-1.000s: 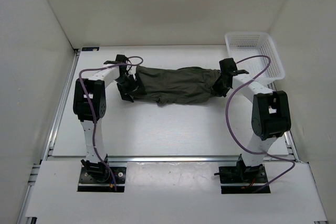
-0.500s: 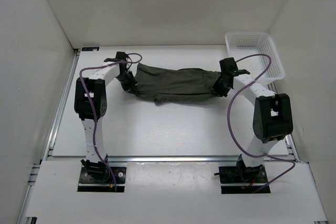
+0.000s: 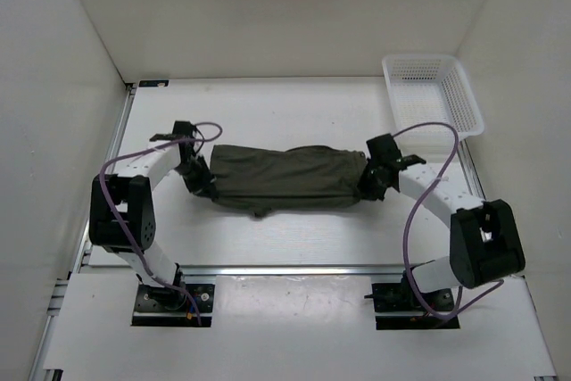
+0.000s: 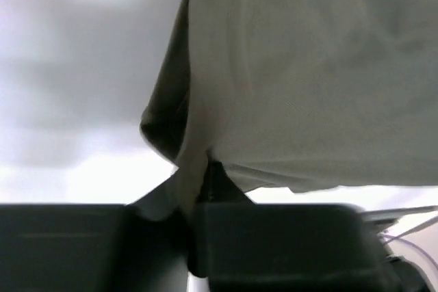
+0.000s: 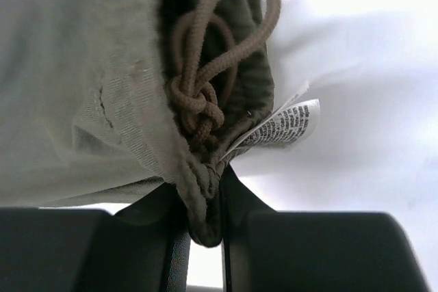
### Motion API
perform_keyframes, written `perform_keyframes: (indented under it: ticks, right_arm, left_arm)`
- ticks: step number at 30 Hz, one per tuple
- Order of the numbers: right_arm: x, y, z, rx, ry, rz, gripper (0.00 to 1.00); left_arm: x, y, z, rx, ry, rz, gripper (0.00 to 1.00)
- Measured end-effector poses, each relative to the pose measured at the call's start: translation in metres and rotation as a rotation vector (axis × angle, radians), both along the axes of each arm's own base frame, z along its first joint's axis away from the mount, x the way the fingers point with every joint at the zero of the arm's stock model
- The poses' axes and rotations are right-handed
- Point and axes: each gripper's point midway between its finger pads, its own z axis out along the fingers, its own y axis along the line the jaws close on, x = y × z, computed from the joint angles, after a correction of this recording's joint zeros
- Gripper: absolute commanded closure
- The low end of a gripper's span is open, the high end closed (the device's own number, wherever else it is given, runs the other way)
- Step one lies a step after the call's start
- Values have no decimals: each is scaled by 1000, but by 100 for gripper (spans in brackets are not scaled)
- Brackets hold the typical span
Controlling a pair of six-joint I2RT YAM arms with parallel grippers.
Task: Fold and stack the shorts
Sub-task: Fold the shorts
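Note:
The dark olive-green shorts (image 3: 285, 178) hang stretched lengthwise between my two grippers over the middle of the table. At their left end my left gripper (image 3: 202, 183) is shut on a pinch of the fabric (image 4: 195, 176), which spreads up and to the right in the left wrist view. My right gripper (image 3: 368, 183) is shut on the waistband (image 5: 205, 196) at the right end. The knotted drawstring (image 5: 198, 100) and a small white printed tag (image 5: 284, 124) sit just above those jaws.
A white perforated basket (image 3: 433, 91) stands at the back right corner of the table. White walls close in the back and both sides. The metal rail (image 3: 285, 269) runs along the near edge in front of both arm bases.
The left gripper has shut on the left end of the shorts. Both arms have then pulled the shorts toward the near side of the table, and the cloth now lies flatter and straighter.

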Motion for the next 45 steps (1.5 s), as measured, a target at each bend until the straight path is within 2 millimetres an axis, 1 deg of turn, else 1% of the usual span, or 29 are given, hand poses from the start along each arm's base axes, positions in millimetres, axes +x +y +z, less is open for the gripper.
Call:
perform_keyframes:
  ticks: [1, 2, 3, 4, 5, 6, 7, 9, 12, 14, 16, 17, 20, 24, 27, 28, 30, 31, 33, 35, 37, 38, 39, 40, 41, 44, 45]
  right_arm:
    - [-16, 1, -9, -4, 28, 10, 86]
    - [-34, 3, -17, -10, 59, 23, 61]
    - [-51, 5, -24, -16, 89, 33, 48]
    - [-66, 5, -29, -24, 114, 39, 38]
    - [-79, 5, -33, -36, 139, 47, 28]
    - [-89, 3, -34, -46, 156, 49, 25]
    - [-95, 1, -32, -54, 162, 47, 23]
    - [-98, -4, -25, -65, 148, 32, 19]
    - [-93, -14, -6, -49, 81, -8, 17]
    - [-85, -23, 4, -30, 52, -51, 17]
    - [-78, -32, 8, -11, 47, -90, 16]
    - [-75, -36, 8, 5, 53, -109, 16]
    - [-69, -36, 8, 94, 74, -135, 13]
    - [-66, -23, 8, 219, 92, -107, 13]
    - [-67, -16, 10, 285, 98, -94, 21]
    - [-67, -17, 10, 294, 97, -96, 32]
    - [-66, -18, 8, 298, 94, -96, 45]
    - [-68, -19, 6, 296, 98, -99, 60]
    - [-73, -22, -2, 282, 114, -98, 76]
    - [-83, -23, -14, 268, 148, -98, 84]
    - [-93, -25, -22, 258, 182, -97, 84]
    - [-97, -26, -25, 252, 195, -96, 80]
    - [-99, -26, -26, 248, 200, -92, 71]
    - [-100, -27, -26, 243, 203, -90, 54]
    - [-101, -28, -26, 237, 204, -89, 27]
    - [-105, -32, -24, 214, 198, -88, 12]
    - [-105, -33, -22, 210, 195, -87, 11]
  left_arm:
    - [-18, 1, -10, 7, 44, -4, 64]
    - [-35, 1, -19, 13, 85, -6, 45]
    - [-51, 2, -25, 20, 125, -11, 26]
    - [-62, 3, -27, 26, 157, -10, 7]
    - [-68, 3, -27, 28, 174, -11, 0]
    - [-70, 4, -25, 30, 176, -7, 0]
    - [-69, 4, -20, 32, 165, -2, 0]
    - [-58, 6, -3, 44, 117, 4, 0]
    - [-25, 10, 35, 72, -23, 14, 0]
    - [-3, 13, 60, 93, -118, 24, 1]
    - [9, 16, 74, 107, -172, 30, 2]
    - [12, 16, 76, 111, -180, 32, 2]
    - [10, 18, 74, 120, -167, 30, 2]
    - [7, 19, 71, 126, -145, 29, 2]
    - [7, 19, 70, 126, -144, 29, 4]
    - [7, 19, 69, 127, -143, 29, 4]
    - [6, 18, 68, 127, -140, 27, 4]
    - [6, 18, 67, 126, -139, 25, 4]
    - [5, 17, 66, 126, -137, 22, 4]
    - [4, 17, 64, 127, -131, 21, 4]
    - [3, 17, 63, 127, -127, 20, 4]
    - [3, 17, 63, 127, -127, 20, 4]
    - [3, 16, 63, 127, -127, 18, 4]
    - [3, 16, 63, 127, -128, 18, 4]
    - [3, 15, 63, 127, -128, 15, 4]
    - [2, 12, 63, 126, -128, 5, 4]
    - [2, 12, 63, 126, -128, 3, 4]
